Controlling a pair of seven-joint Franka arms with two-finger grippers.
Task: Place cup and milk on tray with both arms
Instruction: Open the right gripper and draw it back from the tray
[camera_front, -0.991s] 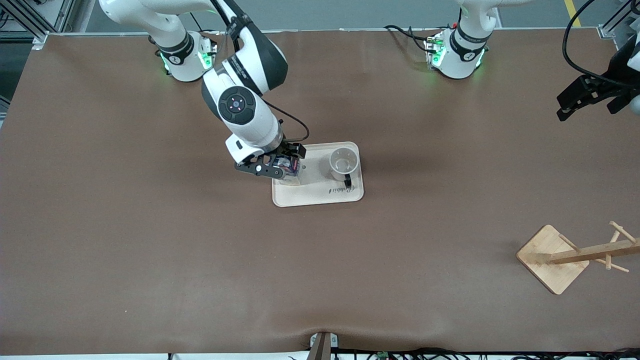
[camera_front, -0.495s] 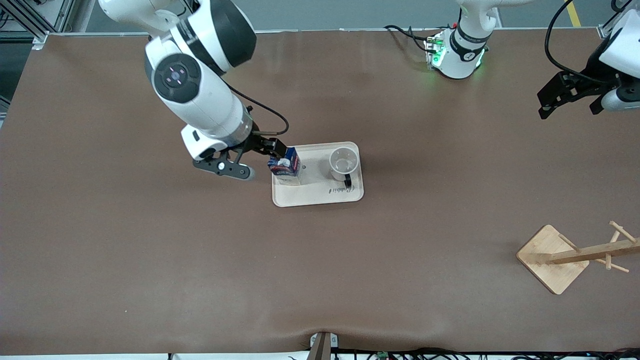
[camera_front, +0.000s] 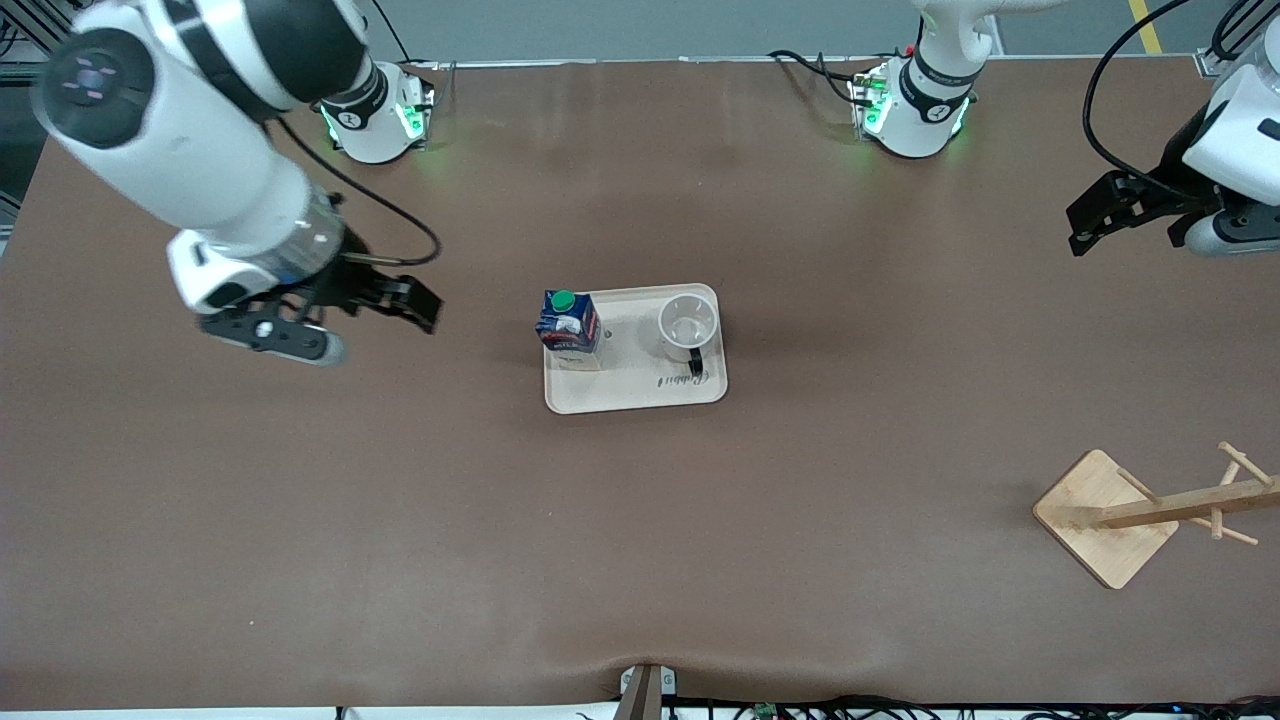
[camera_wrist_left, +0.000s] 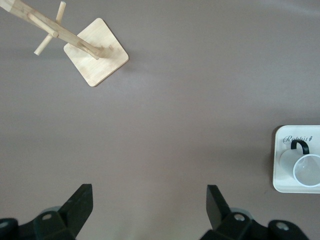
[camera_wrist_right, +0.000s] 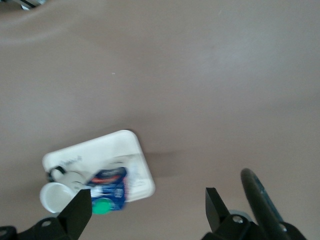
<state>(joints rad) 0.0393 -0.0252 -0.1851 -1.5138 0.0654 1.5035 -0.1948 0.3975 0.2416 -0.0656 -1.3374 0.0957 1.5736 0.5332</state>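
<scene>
The cream tray (camera_front: 640, 392) lies mid-table. The dark-blue milk (camera_front: 570, 324) with its green cap stands upright on the tray's end toward the right arm. The white cup (camera_front: 688, 325) stands upright on the tray's other end, its black handle toward the front camera. My right gripper (camera_front: 380, 332) is open and empty, raised over bare table off the tray's right-arm end. Its wrist view shows the tray (camera_wrist_right: 102, 149), milk (camera_wrist_right: 108, 192) and cup (camera_wrist_right: 54, 196) below. My left gripper (camera_front: 1125, 232) is open and empty, waiting high over the left arm's end of the table. Its wrist view shows the cup (camera_wrist_left: 306, 168) and tray (camera_wrist_left: 281, 183).
A wooden rack with pegs on a square base (camera_front: 1105, 518) stands near the front camera at the left arm's end of the table; it also shows in the left wrist view (camera_wrist_left: 96, 58). Brown table surface surrounds the tray on all sides.
My right gripper drew away from the tray toward the right arm's end of the table. The milk stays upright on the tray. The left gripper shifted slightly.
</scene>
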